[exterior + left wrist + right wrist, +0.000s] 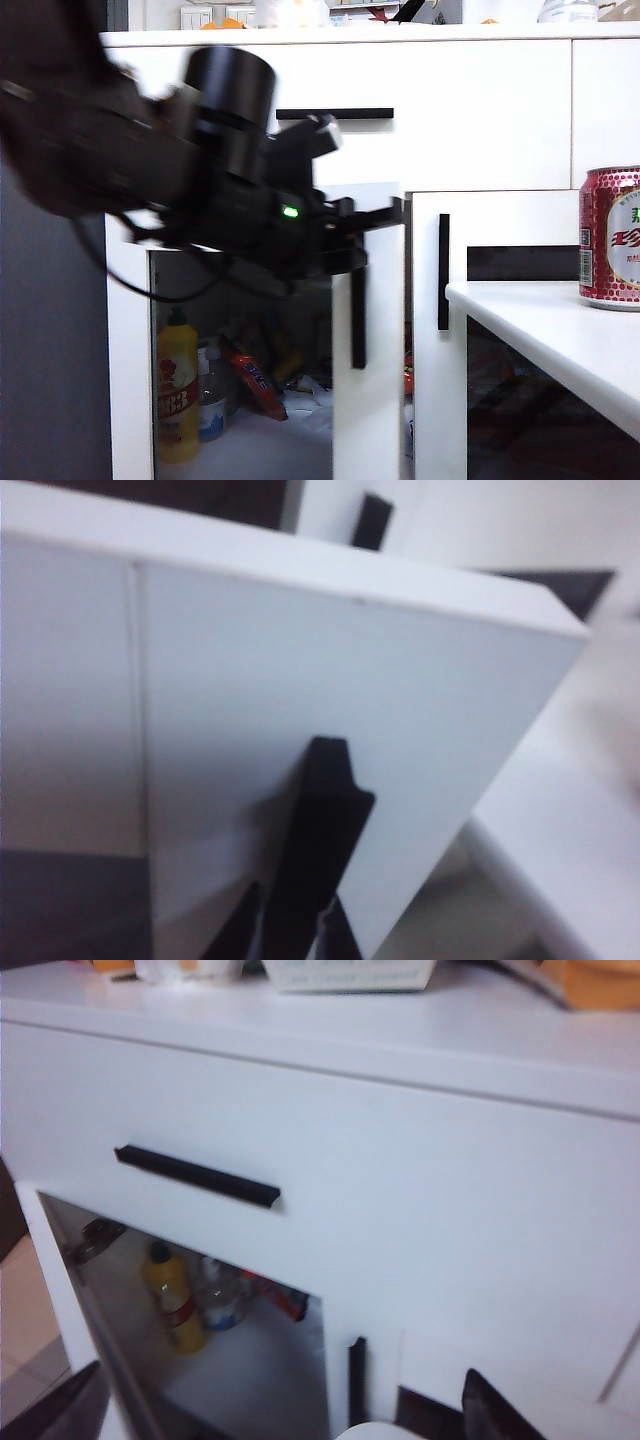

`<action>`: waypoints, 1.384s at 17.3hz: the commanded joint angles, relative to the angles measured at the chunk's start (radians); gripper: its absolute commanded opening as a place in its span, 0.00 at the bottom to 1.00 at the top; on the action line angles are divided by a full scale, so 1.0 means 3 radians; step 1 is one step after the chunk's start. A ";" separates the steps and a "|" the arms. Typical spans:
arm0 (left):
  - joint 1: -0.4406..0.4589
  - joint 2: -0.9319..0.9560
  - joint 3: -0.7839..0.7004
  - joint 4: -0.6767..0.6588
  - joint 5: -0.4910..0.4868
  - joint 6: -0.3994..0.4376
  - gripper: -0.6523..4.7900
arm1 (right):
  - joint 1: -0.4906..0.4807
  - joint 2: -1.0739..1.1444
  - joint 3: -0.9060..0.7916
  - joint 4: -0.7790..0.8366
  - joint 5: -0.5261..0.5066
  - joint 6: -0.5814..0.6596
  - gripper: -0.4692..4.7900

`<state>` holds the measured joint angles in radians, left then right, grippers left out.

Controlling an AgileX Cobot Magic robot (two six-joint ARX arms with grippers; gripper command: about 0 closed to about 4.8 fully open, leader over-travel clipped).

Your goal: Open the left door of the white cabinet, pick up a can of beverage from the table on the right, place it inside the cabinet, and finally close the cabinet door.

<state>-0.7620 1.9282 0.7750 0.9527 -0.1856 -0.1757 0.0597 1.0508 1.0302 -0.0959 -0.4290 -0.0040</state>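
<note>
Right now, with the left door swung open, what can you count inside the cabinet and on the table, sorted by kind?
Bottles in the white cabinet: 2, a yellow bottle and a small clear bottle
Snack packets in the cabinet: 1, a red packet
Cans on the table: 1, the red can of beverage
Total: 4

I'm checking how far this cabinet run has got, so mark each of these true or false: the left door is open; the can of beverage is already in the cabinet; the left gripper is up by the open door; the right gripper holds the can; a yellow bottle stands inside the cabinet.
1. The left door is open. True.
2. The can of beverage is in the white cabinet. False: it stands on the table.
3. The left gripper is by the door's top edge. True.
4. The right gripper holds the can. False: it is open and holds nothing.
5. A yellow bottle stands inside the cabinet. True.
</note>
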 commanded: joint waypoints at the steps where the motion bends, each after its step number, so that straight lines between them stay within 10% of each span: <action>1: 0.0064 -0.0286 -0.0238 -0.0104 -0.0329 -0.0137 0.11 | 0.0244 0.0191 0.0014 0.0046 -0.0066 0.0038 0.96; 2: 0.0064 -0.0352 -0.0242 -0.0102 -0.0328 -0.0137 0.11 | 0.0352 0.0299 0.0014 0.0072 -0.0047 0.0037 0.92; 6: 0.0064 -0.0505 -0.0242 -0.0088 -0.0329 -0.0137 0.11 | 0.0598 0.1019 0.0015 0.0380 -0.0060 0.0023 0.12; 24: 0.0064 -0.0732 -0.0242 -0.0127 -0.0341 -0.0137 0.11 | 0.1027 0.1783 0.0015 -0.0041 -0.0788 0.0273 0.09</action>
<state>-0.7628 1.7416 0.6907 0.7639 -0.1722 -0.1802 0.3611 1.5887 1.0313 -0.0963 -0.6353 0.0753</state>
